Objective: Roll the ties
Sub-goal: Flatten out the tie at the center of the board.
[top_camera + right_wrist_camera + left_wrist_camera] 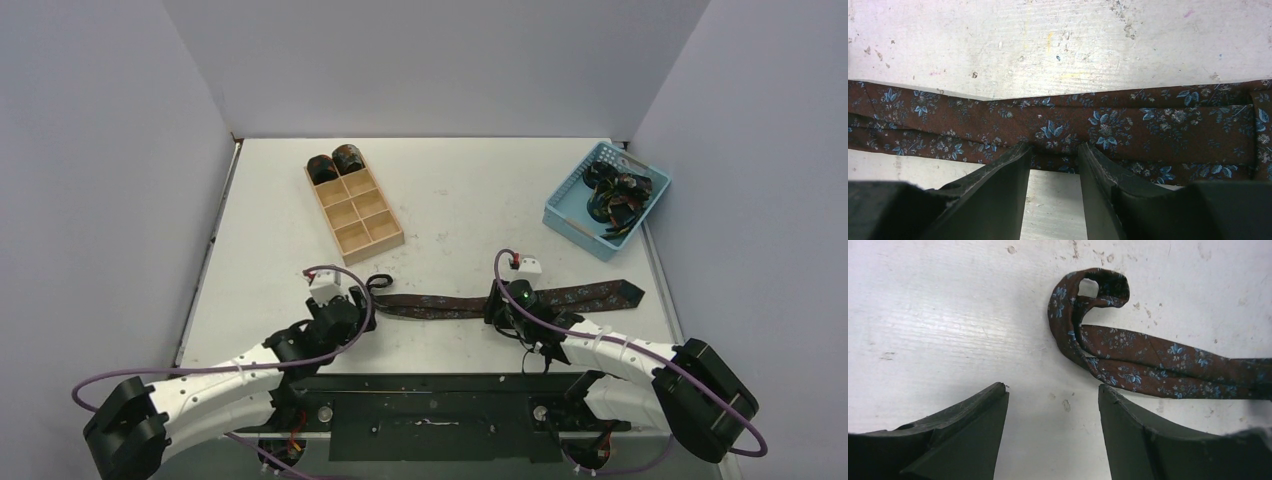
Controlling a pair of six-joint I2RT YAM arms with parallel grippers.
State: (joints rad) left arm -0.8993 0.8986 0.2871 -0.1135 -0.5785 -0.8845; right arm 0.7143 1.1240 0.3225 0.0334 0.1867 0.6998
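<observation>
Both arms reach low and forward from the near edge of the white table (460,200). A long brown necktie (440,305) with small blue flowers lies flat across the near part of the table, running left to right, its pointed end to the right.

The left arm (230,375) stretches in from the near left, wrist tilted down at the necktie's left end, which curls into a small loop (1098,287). The left gripper (1052,392) has its fingers spread wide with bare table between them and holds nothing. The folded fabric lies just beside its right fingertip.

The right arm (620,350) comes in from the near right, over the necktie's middle. The right gripper (1054,150) is parted by a narrow gap, with its tips at the near edge of the fabric. Whether they touch it cannot be told.

Far left, a wooden tray (372,228) holds two rolled ties (335,163) in its farthest compartments. Far right, a blue basket (565,205) holds a heap of ties (615,195).
</observation>
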